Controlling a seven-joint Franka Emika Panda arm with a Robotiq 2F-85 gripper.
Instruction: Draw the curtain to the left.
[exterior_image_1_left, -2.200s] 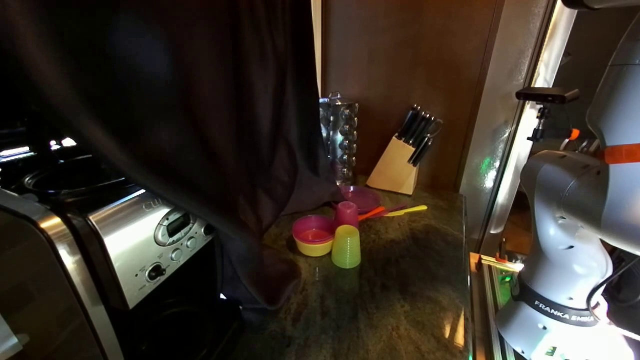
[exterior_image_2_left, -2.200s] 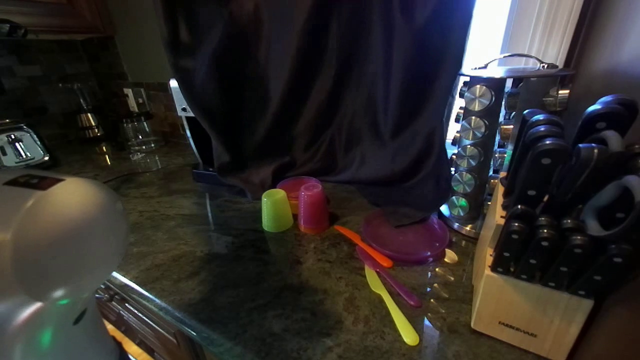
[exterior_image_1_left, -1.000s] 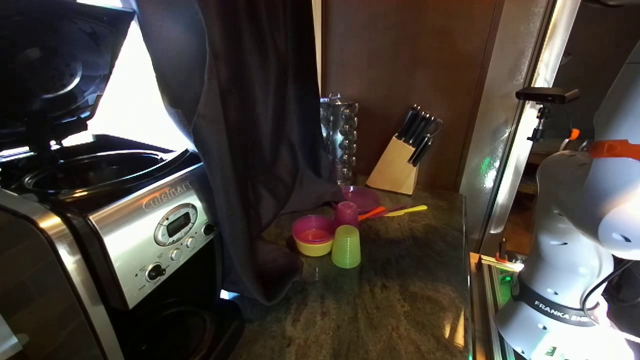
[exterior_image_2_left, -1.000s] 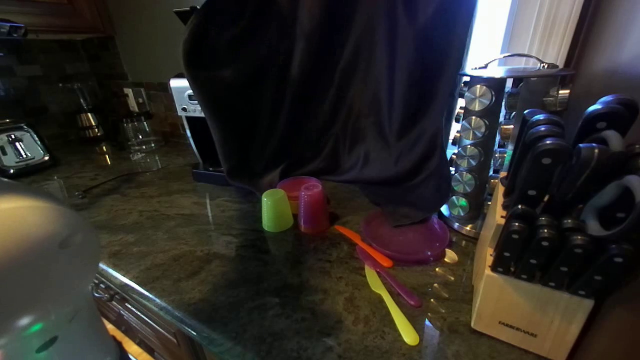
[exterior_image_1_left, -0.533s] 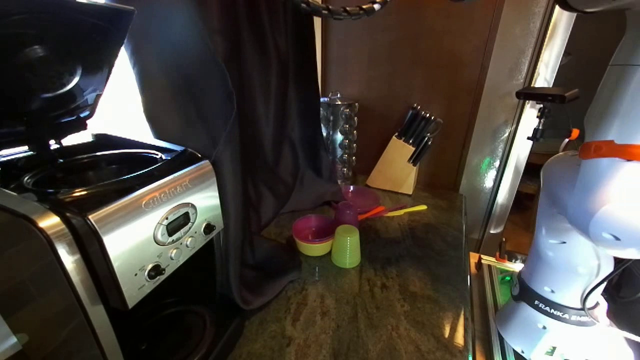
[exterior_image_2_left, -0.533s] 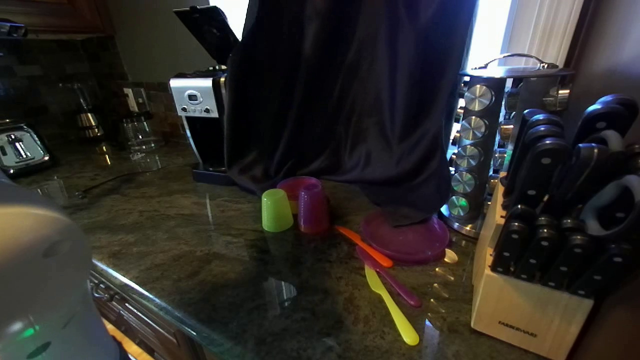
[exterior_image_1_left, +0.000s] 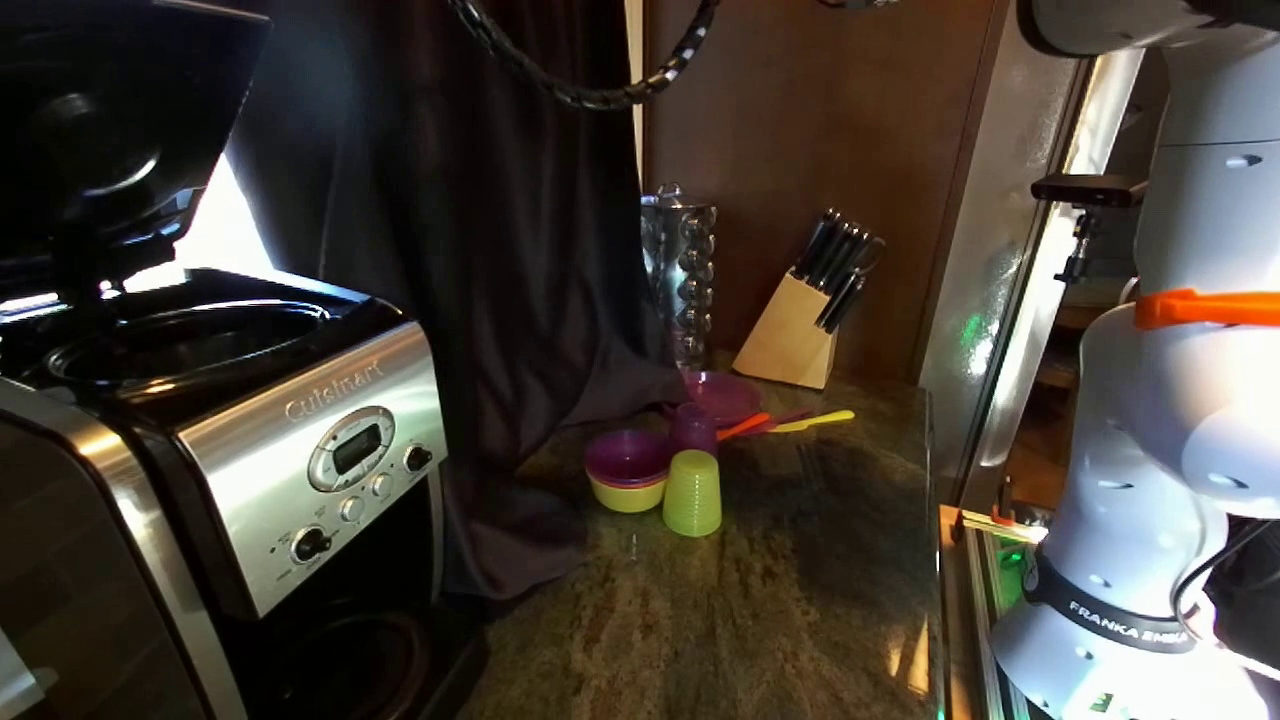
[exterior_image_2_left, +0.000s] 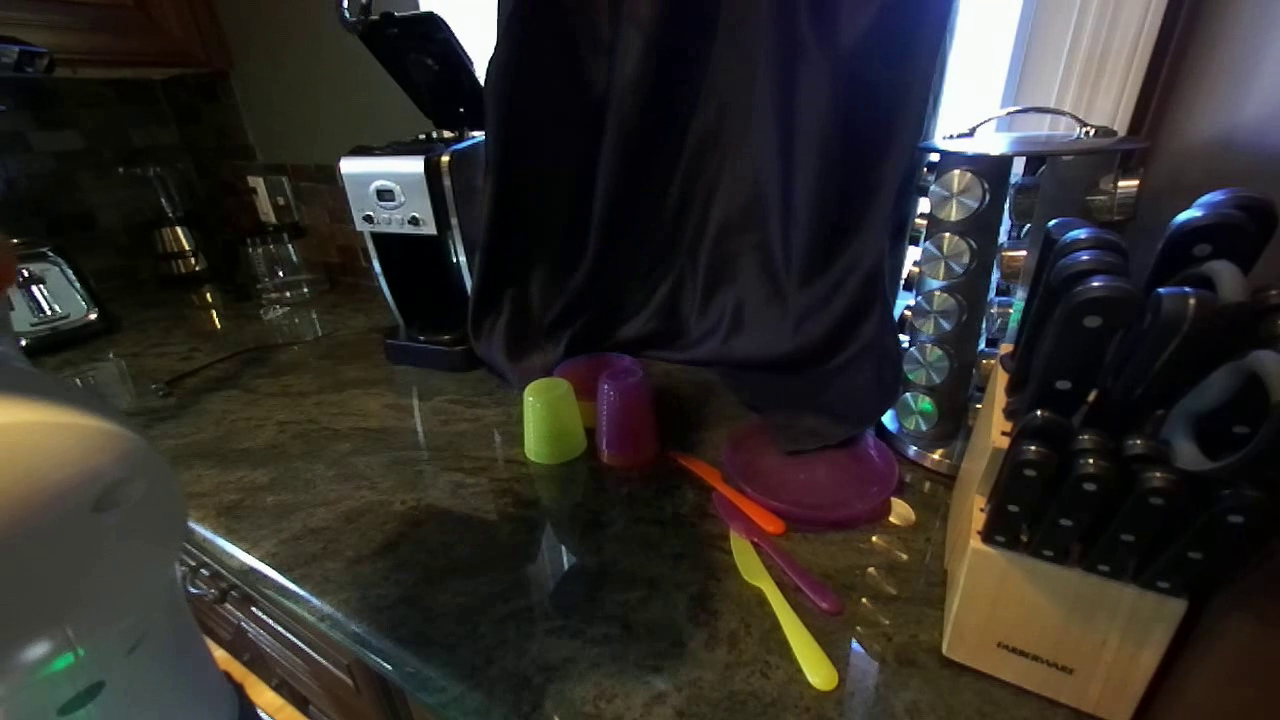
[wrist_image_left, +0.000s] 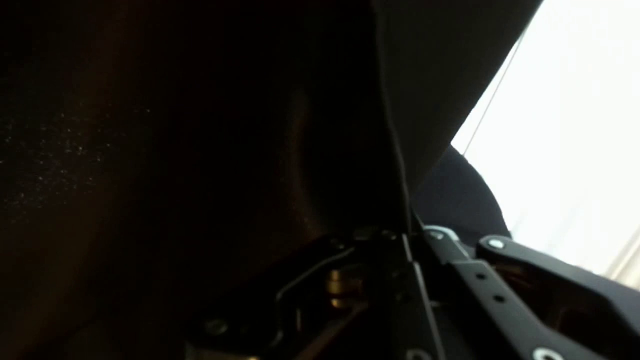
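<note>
The dark navy-grey curtain (exterior_image_1_left: 480, 250) hangs in folds behind and beside the coffee maker, its lower hem on the counter. It also shows in another exterior view (exterior_image_2_left: 700, 180), with its left edge at the coffee maker and its lower right corner over the purple plate. In the wrist view the curtain (wrist_image_left: 280, 125) fills the left and middle. My gripper (wrist_image_left: 416, 232) has its fingers close together with a fold of the fabric running between them. The tips are hidden in the dark cloth. The gripper is out of frame in both exterior views.
The coffee maker (exterior_image_1_left: 320, 440) stands with its lid raised against the curtain. Cups (exterior_image_2_left: 555, 420), stacked bowls (exterior_image_1_left: 628, 470), a purple plate (exterior_image_2_left: 810, 475), plastic knives (exterior_image_2_left: 785, 610), a spice rack (exterior_image_2_left: 945, 290) and a knife block (exterior_image_1_left: 790, 330) stand near the hem.
The curtain has swung off the coffee maker and hangs back behind it, uncovering its front and raised lid. The arm has shifted, and its black hose has come down into the top of an exterior view.
</note>
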